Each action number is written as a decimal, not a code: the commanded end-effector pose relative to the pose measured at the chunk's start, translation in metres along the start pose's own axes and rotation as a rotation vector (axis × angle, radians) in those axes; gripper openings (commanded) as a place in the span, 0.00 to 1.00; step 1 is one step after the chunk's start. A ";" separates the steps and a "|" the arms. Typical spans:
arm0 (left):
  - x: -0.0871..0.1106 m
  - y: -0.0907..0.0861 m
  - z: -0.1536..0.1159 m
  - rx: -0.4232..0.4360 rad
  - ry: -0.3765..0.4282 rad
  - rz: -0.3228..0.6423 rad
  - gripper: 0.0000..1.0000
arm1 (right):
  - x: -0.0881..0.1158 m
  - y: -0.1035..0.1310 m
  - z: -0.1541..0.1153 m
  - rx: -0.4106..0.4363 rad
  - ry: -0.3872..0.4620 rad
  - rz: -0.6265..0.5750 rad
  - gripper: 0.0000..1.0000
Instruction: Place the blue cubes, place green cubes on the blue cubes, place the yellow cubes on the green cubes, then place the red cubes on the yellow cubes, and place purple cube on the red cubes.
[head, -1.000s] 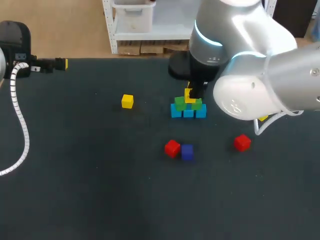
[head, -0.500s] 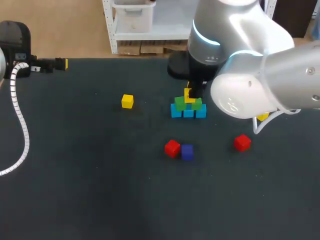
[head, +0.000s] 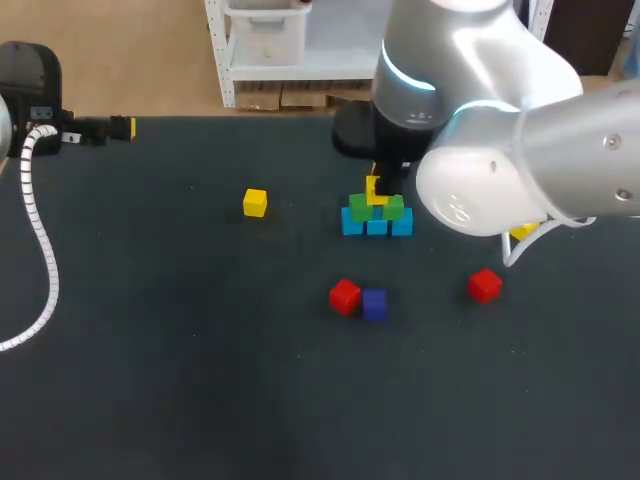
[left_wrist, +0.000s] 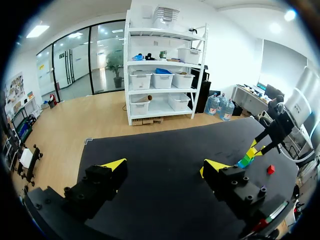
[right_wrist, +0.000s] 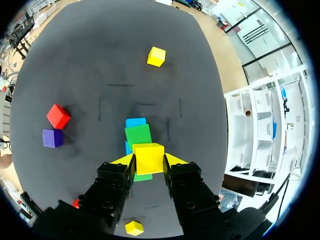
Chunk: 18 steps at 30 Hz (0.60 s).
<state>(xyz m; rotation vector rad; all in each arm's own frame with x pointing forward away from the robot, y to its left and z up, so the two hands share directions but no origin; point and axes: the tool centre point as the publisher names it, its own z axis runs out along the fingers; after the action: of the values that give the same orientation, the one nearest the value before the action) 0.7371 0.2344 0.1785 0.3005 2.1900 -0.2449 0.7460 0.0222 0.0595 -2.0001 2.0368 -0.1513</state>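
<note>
Cubes — three blue (head: 352, 223), two green (head: 360, 208), three yellow (head: 255, 203), two red (head: 345, 296), one purple (head: 375, 304).

The table (head: 150, 380) has a dark matte top. Beyond the table's far edge lies a wooden floor (head: 150, 60), where a white shelf rack (left_wrist: 165, 63) stands holding bins (left_wrist: 140, 80)

Three small blue cubes (head: 376, 226) in a row carry two green cubes (head: 363, 208), with a yellow cube (head: 376, 193) over those, pinched in the right gripper (right_wrist: 148, 161). A second yellow cube (head: 255, 203) lies well to their left. In front, a red cube (head: 345, 296) touches a purple cube (head: 375, 304) at its right; another red cube (head: 485, 285) lies farther right.
</note>
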 end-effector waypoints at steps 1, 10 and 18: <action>0.000 0.004 0.000 0.029 -0.001 0.002 1.00 | -0.001 -0.002 0.001 -0.005 0.002 -0.001 0.24; 0.000 0.004 0.000 0.029 -0.001 0.002 1.00 | 0.001 -0.001 0.003 -0.006 0.013 -0.004 1.00; 0.000 0.004 0.000 0.029 -0.001 0.002 1.00 | 0.008 -0.003 -0.010 0.010 0.002 0.001 1.00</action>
<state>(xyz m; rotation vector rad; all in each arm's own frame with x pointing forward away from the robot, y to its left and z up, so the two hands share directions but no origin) 0.7371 0.2344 0.1785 0.3004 2.1900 -0.2449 0.7507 0.0202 0.0622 -1.9992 2.0394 -0.1674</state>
